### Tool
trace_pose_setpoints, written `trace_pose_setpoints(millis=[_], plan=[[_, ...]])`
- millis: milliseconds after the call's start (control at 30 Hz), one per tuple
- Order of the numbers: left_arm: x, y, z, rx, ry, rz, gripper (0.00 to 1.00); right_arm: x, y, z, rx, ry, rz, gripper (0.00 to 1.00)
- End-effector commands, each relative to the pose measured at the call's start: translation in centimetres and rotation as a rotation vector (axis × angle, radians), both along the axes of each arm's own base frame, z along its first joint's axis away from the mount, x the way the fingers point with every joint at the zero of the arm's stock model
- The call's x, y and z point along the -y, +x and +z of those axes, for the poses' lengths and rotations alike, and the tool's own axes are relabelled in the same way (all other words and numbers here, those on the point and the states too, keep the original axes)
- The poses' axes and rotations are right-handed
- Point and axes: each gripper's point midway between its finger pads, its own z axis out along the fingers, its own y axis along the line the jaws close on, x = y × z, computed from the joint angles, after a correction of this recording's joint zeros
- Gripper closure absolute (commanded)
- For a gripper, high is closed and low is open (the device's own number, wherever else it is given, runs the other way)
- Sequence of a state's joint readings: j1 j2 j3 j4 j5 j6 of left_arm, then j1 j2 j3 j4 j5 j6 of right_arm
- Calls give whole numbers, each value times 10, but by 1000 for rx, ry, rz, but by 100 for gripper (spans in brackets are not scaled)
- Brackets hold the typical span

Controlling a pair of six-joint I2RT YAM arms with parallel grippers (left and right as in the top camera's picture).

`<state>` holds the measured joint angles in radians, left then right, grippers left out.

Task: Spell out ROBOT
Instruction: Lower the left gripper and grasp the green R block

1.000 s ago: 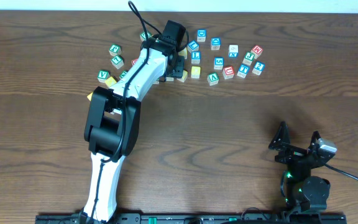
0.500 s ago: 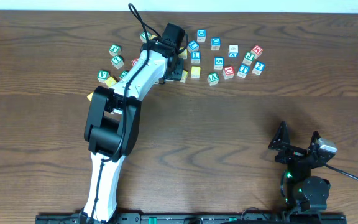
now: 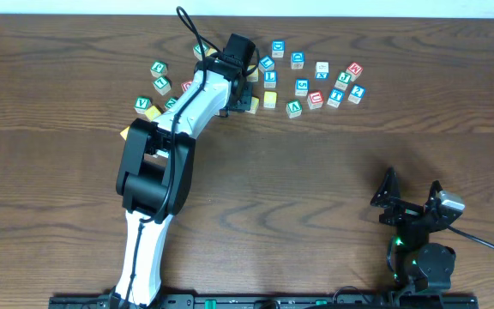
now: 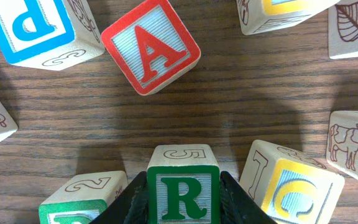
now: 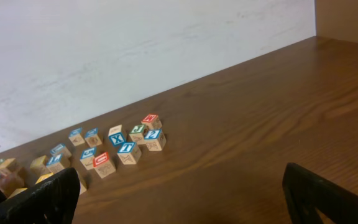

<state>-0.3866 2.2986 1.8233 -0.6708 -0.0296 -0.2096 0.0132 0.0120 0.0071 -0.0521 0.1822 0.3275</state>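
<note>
R cube (image 4: 183, 198): green letter, green border, wooden sides
A cube (image 4: 150, 46): red letter and border, pale striped ground
P cube (image 4: 33, 28): blue
table (image 4: 241, 99): dark brown grain

Two arms (image 3: 157, 172), roughly twenty letter cubes (image 3: 302, 86) (several partly hidden), one table (image 3: 316, 172)

table (image 4: 241, 112): dark brown wood, open grain, low satin sheen. r cube (image 4: 182, 190), lower centre of the left wrist view: pale bare-looking wood with matt sides, its top printed green over fine ridged lines. a cube (image 4: 151, 46), upper centre: same pale wood, red print. fingers (image 4: 135, 200) of the left gripper (image 4: 183, 193): matt black, plastic-looking. left arm (image 3: 157, 172), overhead view: smooth black and white shells, faintly glossy. wall (image 5: 135, 43): white, matt.
</note>
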Motion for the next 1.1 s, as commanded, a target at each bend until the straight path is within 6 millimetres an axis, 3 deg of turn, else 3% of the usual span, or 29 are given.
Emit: trace_pose_setpoints(millis=[0,267,433,533,700,1067], plan=[[-3,-2,-5,-12,12,10,73,3,0,-1,-4,-14,-11,1],[-6,-10,49,33,-9,14,75,3,0,-1,-4,-14,-11,1],[-14,-29,91,34,-21,41,75,3,0,-1,-4,-14,-11,1],[-18,-47,106,1,-31,75,75,3,0,-1,-4,-14,-11,1],[-9,-80,106,-121,-66,46,75,3,0,-1,-4,-14,-11,1],[11,-128,68,-259,-16,32,75,3,0,-1,-4,-14,-11,1]])
